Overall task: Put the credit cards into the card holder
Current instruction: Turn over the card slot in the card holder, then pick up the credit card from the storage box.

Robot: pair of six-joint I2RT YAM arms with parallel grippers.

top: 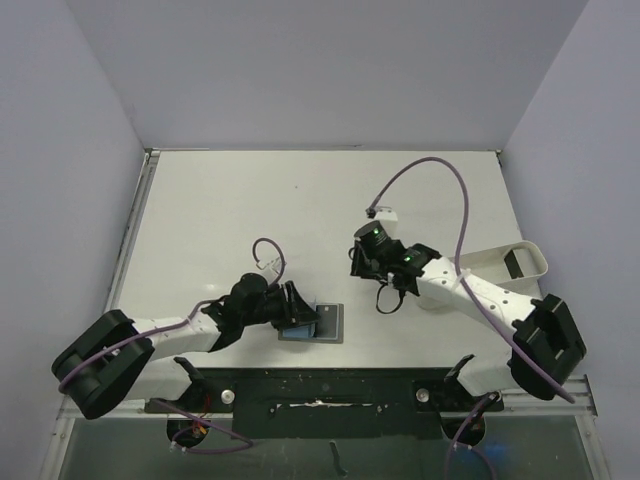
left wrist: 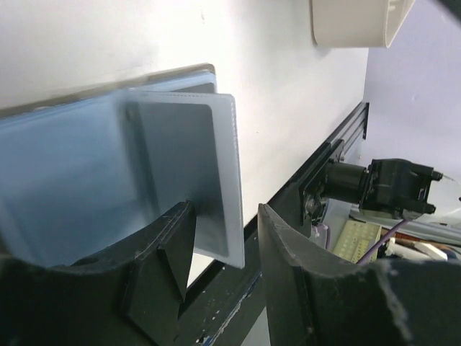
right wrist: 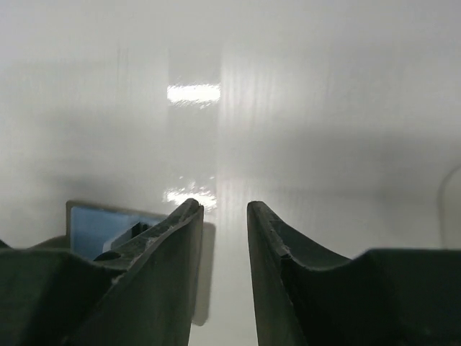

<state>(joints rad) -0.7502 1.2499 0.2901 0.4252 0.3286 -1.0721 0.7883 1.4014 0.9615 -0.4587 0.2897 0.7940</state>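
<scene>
The card holder (top: pixel 328 322) lies open near the table's front edge, its light blue lining (left wrist: pixel 65 180) facing up. A grey credit card (left wrist: pixel 176 155) shows inside a pale see-through pocket of it. My left gripper (top: pixel 297 308) is down on the holder with its jaws apart. The pocket's corner (left wrist: pixel 229 241) sits between them, and a gap is left to the right finger (left wrist: pixel 288 267). Over bare table to the right of the holder hangs my right gripper (top: pixel 364 263), open a little with nothing between its fingers. The holder's blue edge (right wrist: pixel 97 225) shows behind its left finger.
A white oblong tray (top: pixel 535 258) lies at the table's right edge with a dark flat piece (top: pixel 514 263) in it. Its end also shows in the left wrist view as the tray (left wrist: pixel 356 25). The black base rail (top: pixel 320 390) runs along the near edge.
</scene>
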